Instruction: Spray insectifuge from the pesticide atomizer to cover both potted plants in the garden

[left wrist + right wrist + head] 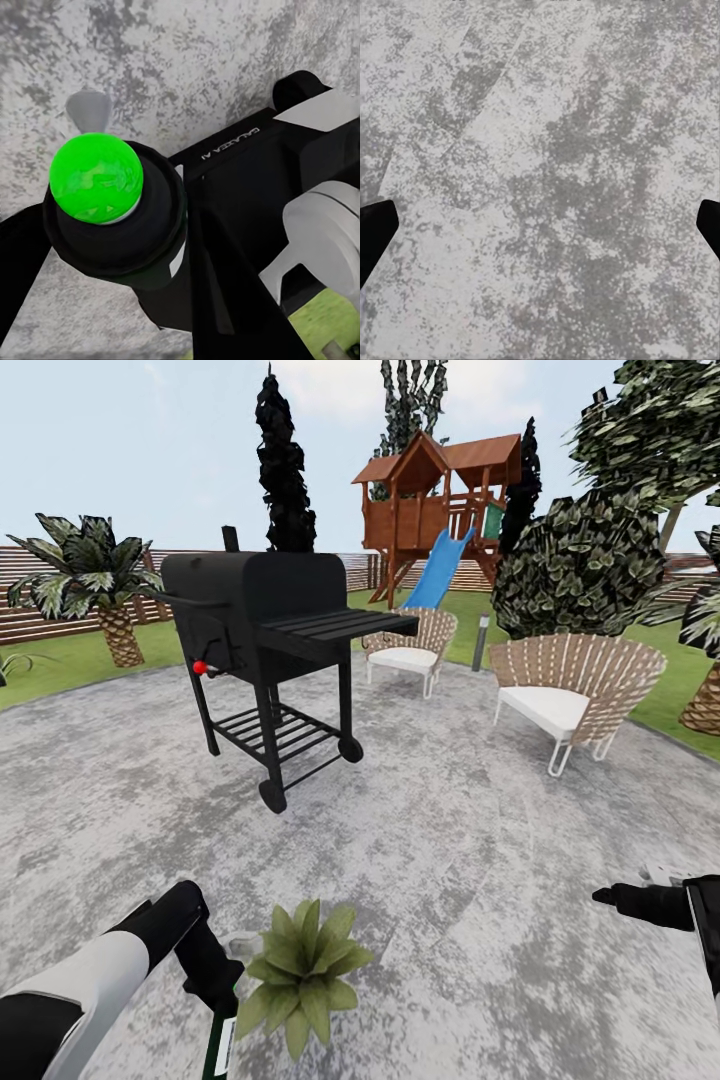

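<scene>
my left gripper (215,985) is clamped on the dark green pesticide atomizer (217,1045) just beside the low green rosette plant (300,970) on the mottled grey patio (450,880), my right gripper (540,225) spread wide apart

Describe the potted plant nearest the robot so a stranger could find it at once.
Start at the black grill on the grey patio, then come straight toward the camera. The potted plant is a low rosette of pointed green leaves beside the left gripper, far smaller than the chairs.
</scene>
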